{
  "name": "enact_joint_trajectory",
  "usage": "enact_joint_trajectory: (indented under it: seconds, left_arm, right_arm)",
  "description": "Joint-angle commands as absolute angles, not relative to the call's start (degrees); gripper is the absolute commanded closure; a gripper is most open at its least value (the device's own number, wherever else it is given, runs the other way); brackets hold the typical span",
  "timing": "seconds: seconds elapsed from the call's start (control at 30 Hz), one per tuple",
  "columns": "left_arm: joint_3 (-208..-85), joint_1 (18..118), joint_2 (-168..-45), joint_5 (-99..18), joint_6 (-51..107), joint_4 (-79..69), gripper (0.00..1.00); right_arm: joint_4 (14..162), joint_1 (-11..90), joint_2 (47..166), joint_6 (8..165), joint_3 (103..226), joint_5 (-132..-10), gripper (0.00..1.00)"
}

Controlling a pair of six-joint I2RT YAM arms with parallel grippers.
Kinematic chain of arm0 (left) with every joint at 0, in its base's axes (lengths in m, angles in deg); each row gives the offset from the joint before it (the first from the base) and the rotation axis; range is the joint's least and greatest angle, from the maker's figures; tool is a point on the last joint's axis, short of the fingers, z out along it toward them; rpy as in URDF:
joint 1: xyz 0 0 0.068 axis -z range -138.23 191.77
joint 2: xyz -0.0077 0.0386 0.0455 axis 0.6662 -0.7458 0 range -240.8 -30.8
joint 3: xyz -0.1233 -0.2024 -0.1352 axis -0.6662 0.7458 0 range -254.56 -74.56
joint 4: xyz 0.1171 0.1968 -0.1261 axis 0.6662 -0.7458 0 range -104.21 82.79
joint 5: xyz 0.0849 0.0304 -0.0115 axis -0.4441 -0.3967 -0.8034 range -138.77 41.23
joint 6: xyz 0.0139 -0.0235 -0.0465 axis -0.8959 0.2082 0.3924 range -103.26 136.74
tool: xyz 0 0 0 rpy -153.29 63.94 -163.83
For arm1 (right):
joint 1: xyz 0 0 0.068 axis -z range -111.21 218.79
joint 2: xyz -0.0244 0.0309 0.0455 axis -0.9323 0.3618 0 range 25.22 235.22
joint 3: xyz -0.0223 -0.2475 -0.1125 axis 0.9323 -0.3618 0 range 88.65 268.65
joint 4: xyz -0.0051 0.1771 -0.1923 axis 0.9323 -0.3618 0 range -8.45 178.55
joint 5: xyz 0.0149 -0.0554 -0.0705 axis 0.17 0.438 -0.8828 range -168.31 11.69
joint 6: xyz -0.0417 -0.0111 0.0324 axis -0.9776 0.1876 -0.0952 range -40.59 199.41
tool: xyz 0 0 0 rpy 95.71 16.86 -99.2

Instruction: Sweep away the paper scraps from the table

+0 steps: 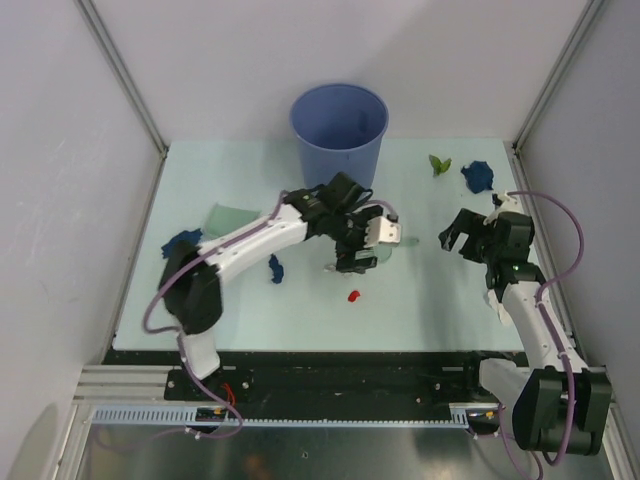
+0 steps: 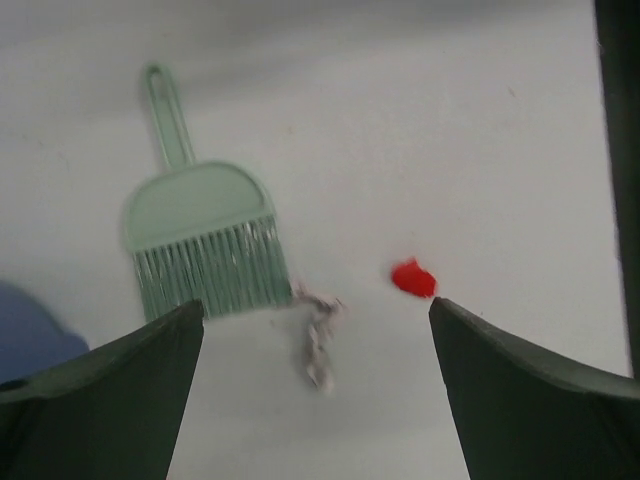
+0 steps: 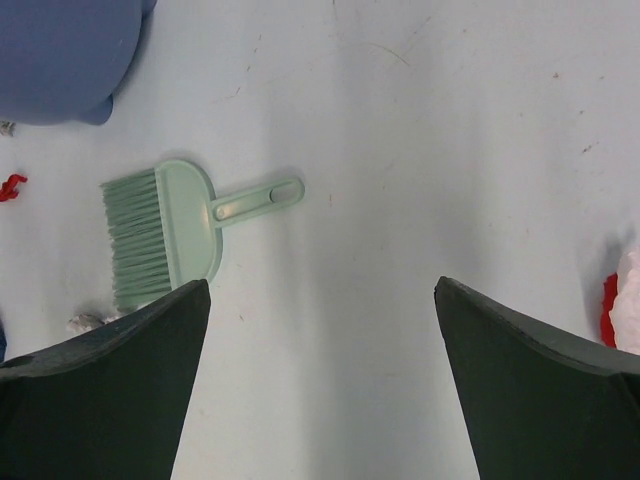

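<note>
The paper scraps (image 1: 276, 268) lay scattered over the table (image 1: 420, 300). A red scrap (image 1: 353, 296) sat near the front middle and a dark blue wad (image 1: 182, 243) by the left edge. A green scrap (image 1: 439, 163) and a larger dark blue piece (image 1: 478, 176) lay close together at the far right. The left gripper (image 1: 352, 258) hung over the middle of the table, its fingers spread wide with nothing between them. Its wrist view looked down on the red scrap and on a twisted grey-white scrap (image 2: 318, 335). That scrap lay right at the bristle corner of a mint-green brush (image 2: 205, 245), which lay flat on the table. From above, the left arm covered most of that brush. The right gripper (image 1: 455, 235) was likewise spread and empty, off to the right of the brush and apart from it, with bare table between them. A tall blue bucket (image 1: 339, 125) stood at the back, close behind the left gripper. A mint-green dustpan (image 1: 230, 218) lay on the left half of the table, partly covered by the left arm. At the right edge of the right wrist view, a white-and-red bit (image 3: 622, 305) was cut off by the frame.
</note>
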State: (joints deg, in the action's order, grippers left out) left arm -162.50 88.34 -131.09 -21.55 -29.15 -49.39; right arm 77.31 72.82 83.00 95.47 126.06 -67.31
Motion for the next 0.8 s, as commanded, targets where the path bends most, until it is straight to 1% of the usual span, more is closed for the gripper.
enact_joint_trajectory:
  seconds: [0.0,0.17,0.23,0.27,0.3,0.33,0.37,0.4,0.43,0.57,0.77]
  left_arm:
    - [-175.0,87.8,-141.2,-14.4,-34.5,-49.3,0.02]
    - [-181.7,89.9,-150.5,-16.9,-38.3,-49.2,0.03]
    - [-187.1,91.0,-153.5,-19.1,-37.0,-49.1,0.02]
    - [-190.3,92.0,-157.8,-22.5,-32.9,-49.2,0.02]
    - [-198.2,92.4,-160.5,-24.8,-29.5,-49.2,0.02]
    - [-202.8,92.7,-163.6,-27.1,-25.8,-49.2,0.03]
    - [-206.9,92.7,-169.2,-31.2,-19.4,-49.3,0.05]
    - [-211.9,92.6,-171.1,-32.4,-17.8,-49.3,0.06]
    - [-212.5,92.6,-172.6,-32.9,-17.3,-49.3,0.09]
    - [-209.7,92.6,-174.6,-29.4,-16.5,-49.1,0.08]
    - [-212.4,91.8,-178.4,-33.0,-12.4,-49.0,0.09]
  right_arm:
    - [81.1,73.7,82.7,95.6,125.0,-65.7,0.00]
    - [82.0,73.9,84.5,95.6,124.2,-65.0,0.00]
    - [83.0,74.0,85.5,95.9,123.9,-64.2,0.00]
    - [83.7,74.1,85.9,96.0,123.9,-63.7,0.00]
    - [84.0,74.1,86.1,96.1,123.8,-63.4,0.00]
    - [84.2,74.1,86.7,96.1,123.8,-63.1,0.00]
    - [84.2,74.1,86.7,96.1,123.7,-63.0,0.00]
    - [84.2,74.1,86.7,96.2,123.7,-62.9,0.00]
    - [84.3,74.2,86.5,96.2,123.7,-62.8,0.00]
    - [84.0,74.3,85.4,96.3,123.8,-63.5,0.00]
    - [83.9,74.9,84.3,96.6,123.7,-64.3,0.00]
